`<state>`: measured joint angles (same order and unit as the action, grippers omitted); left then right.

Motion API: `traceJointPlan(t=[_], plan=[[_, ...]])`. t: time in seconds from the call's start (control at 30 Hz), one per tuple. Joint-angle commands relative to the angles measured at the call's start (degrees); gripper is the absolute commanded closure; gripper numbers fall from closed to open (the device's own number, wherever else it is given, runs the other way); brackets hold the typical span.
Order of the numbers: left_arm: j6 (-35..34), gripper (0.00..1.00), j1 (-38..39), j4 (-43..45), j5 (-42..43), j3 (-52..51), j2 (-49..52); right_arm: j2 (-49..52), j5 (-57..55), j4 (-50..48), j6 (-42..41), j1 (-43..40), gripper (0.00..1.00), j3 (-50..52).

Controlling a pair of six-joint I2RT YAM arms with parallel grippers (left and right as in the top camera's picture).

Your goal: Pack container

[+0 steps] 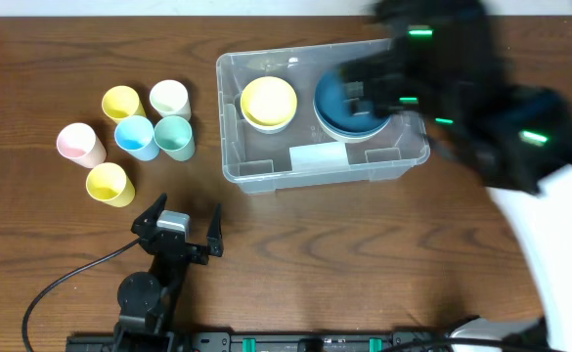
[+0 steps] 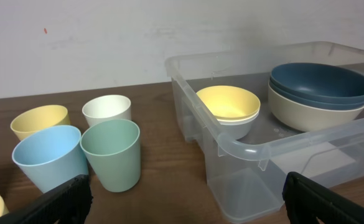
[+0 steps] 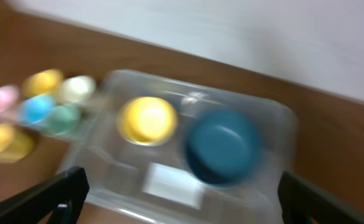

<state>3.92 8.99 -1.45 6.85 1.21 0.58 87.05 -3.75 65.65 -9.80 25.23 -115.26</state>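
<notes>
Right gripper [image 3: 182,182], wide open and empty over the centre-right blue bowl [image 3: 222,146], should rise clear of the container [image 1: 266,156].

Bowls [image 1: 269,103] sit inside the container [image 1: 229,127], cups [image 1: 134,137] grouped to its left.

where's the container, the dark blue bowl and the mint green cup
container [image 2: 241,148], left wrist view, on the thick rim at its near corner
dark blue bowl [image 2: 322,82], left wrist view, on its inside surface
mint green cup [image 2: 113,168], left wrist view, on its outer wall
</notes>
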Motion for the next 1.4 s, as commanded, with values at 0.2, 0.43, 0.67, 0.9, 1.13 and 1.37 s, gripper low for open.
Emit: traceJointPlan(t=[0.2,0.43,0.67,0.9,1.13,1.37], plan=[[0.55,0.02,-0.35,-1.95,0.44,-0.98,-0.35,2.45,-11.45,14.10,-8.66,-21.75,0.01,1.03],[0.52,0.02,-0.35,-1.95,0.46,-0.98,-0.35,7.93,-6.03,16.85,-10.16,-35.04,0.01,1.05],[0.55,0.02,-0.35,-1.95,-1.11,-0.98,-0.35,14.05,-5.27,17.42,-9.88,-40.28,0.01,1.05],[-8.61,0.02,-0.35,-2.21,-0.81,0.55,-0.35,18.23,-4.57,17.51,-9.90,-41.42,0.01,1.05],[-11.08,0.02,-0.94,-4.83,-2.01,14.12,4.26,19.06,-4.57,17.51,-9.90,-41.42,0.01,1.05],[-11.13,0.02,-2.93,-23.82,1.05,40.50,26.49,19.06,-4.57,17.49,-9.90,-41.42,0.01,1.05]])
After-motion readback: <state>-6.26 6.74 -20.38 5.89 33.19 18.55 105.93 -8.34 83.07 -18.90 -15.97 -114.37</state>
